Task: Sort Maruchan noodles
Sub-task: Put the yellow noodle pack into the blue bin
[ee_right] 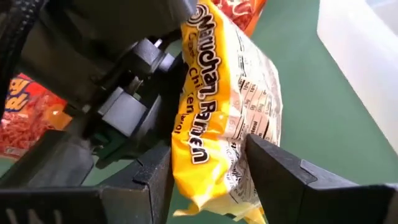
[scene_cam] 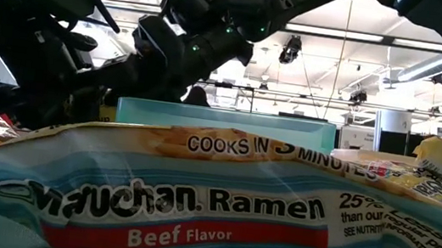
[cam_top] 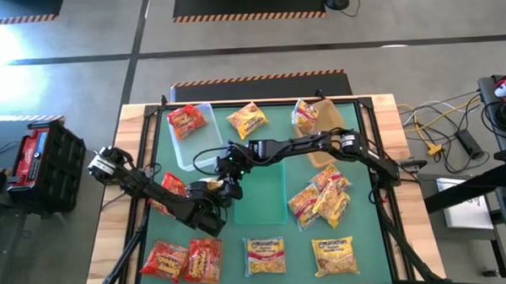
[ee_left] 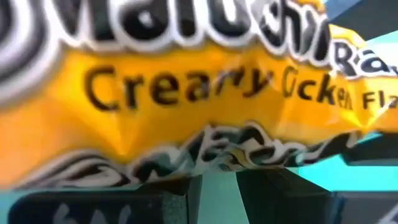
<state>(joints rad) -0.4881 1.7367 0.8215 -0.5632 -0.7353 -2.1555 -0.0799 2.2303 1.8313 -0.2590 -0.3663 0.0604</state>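
My left gripper [cam_top: 214, 190] is shut on a yellow Maruchan noodles packet [ee_right: 217, 106], lifted over the green mat beside the teal bin [cam_top: 259, 197]. In the right wrist view that packet stands on edge between the fingers of my right gripper [ee_right: 208, 165], which is open. Whether those fingers touch it I cannot tell. In the high view my right gripper [cam_top: 228, 166] reaches in from the right and meets the left one. Other packets lie flat on the mat: red ones [cam_top: 185, 261], yellow ones [cam_top: 264, 254] and a heap [cam_top: 322, 197]. My left gripper pinches the yellow packet between its two fingers near the crimped end seam [ee_left: 236, 152]. The packet fills the left wrist view just past the fingers. It is lifted clear of the mat and stands on edge, its printed face [ee_right: 202, 93] turned toward the left gripper's body.
A clear bin [cam_top: 204, 142] at the far left holds a red packet [cam_top: 185, 121]. A tan bin [cam_top: 327, 135] stands at the far right with a yellow packet [cam_top: 305, 115] on it. Another yellow packet [cam_top: 246, 119] lies between them. A beef packet [scene_cam: 193, 206] fills the low view.
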